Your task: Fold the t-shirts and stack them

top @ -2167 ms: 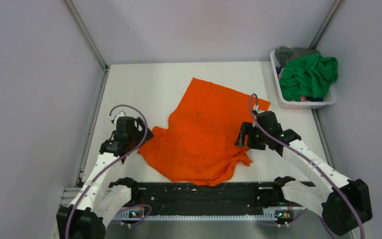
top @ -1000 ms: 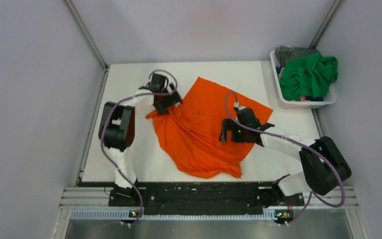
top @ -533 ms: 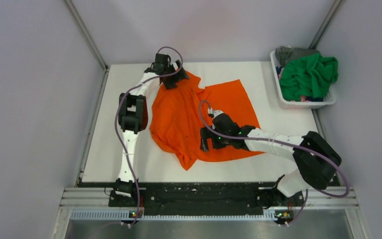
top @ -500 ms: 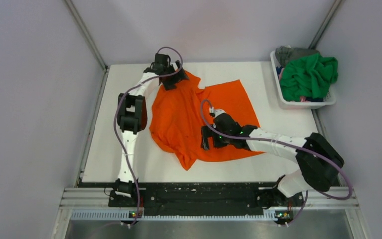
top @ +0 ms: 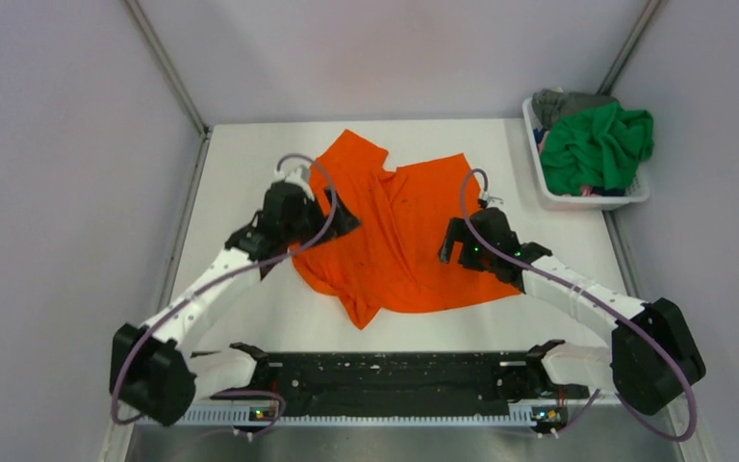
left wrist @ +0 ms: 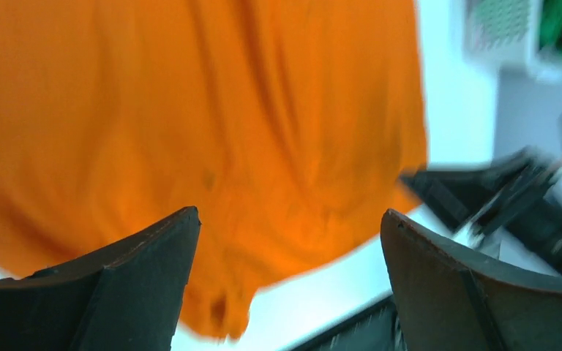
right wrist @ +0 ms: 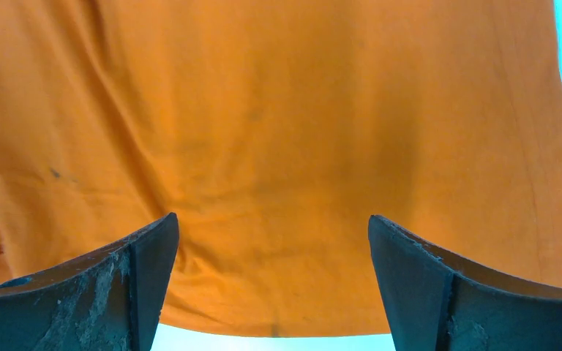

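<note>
The orange t-shirt [top: 394, 231] lies spread but rumpled on the white table [top: 241, 173], with one sleeve bunched at its far left corner and a crumpled point of cloth at its near edge. A few small dark specks show on the fabric. The left gripper [top: 339, 219] hangs over the shirt's left edge, and its fingers [left wrist: 146, 278] stand wide apart with nothing between them. In the left wrist view orange cloth [left wrist: 190, 110] and some of the white table show beyond the gap of the gripper [left wrist: 289, 216], and that view is blurred. The right gripper [top: 452, 243] is over the shirt's right half, its jaws also spread wide and empty. The right wrist view shows creased orange fabric [right wrist: 300, 146] under the gripper [right wrist: 272, 217], and I cannot tell whether the fingertips touch the cloth. Well apart from the shirt's far right corner stands a white slatted basket [top: 592, 200]. It holds a bundled green t-shirt [top: 597, 144], with a grey t-shirt [top: 563, 101] behind it.
</note>
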Robot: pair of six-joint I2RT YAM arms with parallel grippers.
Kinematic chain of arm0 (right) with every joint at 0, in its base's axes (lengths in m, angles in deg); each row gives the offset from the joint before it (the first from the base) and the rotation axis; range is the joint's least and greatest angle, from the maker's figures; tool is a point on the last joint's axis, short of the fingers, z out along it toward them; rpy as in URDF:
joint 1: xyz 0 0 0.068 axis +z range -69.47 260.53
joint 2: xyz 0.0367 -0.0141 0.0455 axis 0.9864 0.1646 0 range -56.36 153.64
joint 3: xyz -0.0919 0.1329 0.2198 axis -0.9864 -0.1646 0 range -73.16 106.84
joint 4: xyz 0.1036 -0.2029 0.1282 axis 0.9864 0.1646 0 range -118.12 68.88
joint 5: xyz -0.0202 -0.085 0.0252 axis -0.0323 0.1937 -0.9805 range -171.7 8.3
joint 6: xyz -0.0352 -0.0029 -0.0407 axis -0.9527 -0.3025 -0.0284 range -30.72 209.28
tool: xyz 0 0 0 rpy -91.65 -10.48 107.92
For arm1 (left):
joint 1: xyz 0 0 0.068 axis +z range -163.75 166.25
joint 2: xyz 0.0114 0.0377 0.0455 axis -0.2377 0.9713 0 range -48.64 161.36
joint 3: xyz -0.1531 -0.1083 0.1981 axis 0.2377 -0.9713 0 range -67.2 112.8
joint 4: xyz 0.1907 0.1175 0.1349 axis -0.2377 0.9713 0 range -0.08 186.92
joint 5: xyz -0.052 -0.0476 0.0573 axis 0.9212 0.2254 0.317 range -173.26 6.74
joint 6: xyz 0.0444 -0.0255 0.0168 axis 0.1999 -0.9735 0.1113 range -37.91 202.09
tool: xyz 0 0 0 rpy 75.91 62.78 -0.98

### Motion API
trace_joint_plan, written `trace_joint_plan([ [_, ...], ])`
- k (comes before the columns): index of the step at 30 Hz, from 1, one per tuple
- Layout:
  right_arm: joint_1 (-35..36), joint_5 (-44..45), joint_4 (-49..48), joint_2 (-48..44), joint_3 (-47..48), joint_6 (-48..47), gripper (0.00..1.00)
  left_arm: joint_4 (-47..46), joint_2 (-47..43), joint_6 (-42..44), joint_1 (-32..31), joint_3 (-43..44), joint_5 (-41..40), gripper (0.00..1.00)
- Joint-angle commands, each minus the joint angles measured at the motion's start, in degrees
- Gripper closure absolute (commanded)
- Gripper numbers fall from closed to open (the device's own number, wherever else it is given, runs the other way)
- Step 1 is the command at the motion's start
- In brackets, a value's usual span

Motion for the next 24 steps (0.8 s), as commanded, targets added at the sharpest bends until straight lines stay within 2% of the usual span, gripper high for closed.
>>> trace_joint_plan([
  [1,-2.0,0.6,0.2,-0.3,-1.3,1.6,0.02,-1.0,-11.4,-9.2,-4.0,-20.7,-2.7,0.05],
  [5,-2.6,0.7,-0.2,1.5,-2.0,1.5,0.03,-2.7,-19.5,-15.5,-7.9,-32.0,2.6,0.11],
  [10,-2.6,0.8,-1.7,3.2,-3.3,1.9,0.04,-12.4,-21.4,-21.4,-9.2,-38.9,2.5,0.23],
  [14,-2.7,1.0,-1.6,3.4,-4.1,2.2,0.05,-12.9,-18.4,-24.4,-9.2,-38.9,-1.9,0.47],
  [16,-2.7,1.0,-2.0,3.2,-4.7,2.3,0.05,-13.7,-16.8,-24.8,-9.3,-39.0,-2.9,0.55],
  [17,-2.7,1.1,-2.0,3.2,-4.9,2.4,0.05,-13.9,-16.0,-24.8,-9.3,-38.9,-2.9,0.62],
  [18,-2.6,1.4,-1.9,3.2,-5.1,2.3,0.05,-13.9,-15.4,-24.7,-9.2,-38.7,-2.6,0.75],
  [19,-2.7,1.7,-1.6,3.2,-5.1,2.4,0.05,-12.6,-14.9,-24.3,-9.3,-37.9,-2.3,0.95],
  [20,-2.7,2.1,-1.2,3.2,-5.1,2.4,0.05,-9.2,-15.0,-23.8,-9.2,-36.4,-3.1,1.0],
  [24,-3.4,4.0,0.6,2.5,-5.6,2.6,0.05,15.1,-20.4,-22.3,-9.2,-29.4,-13.1,1.0],
])
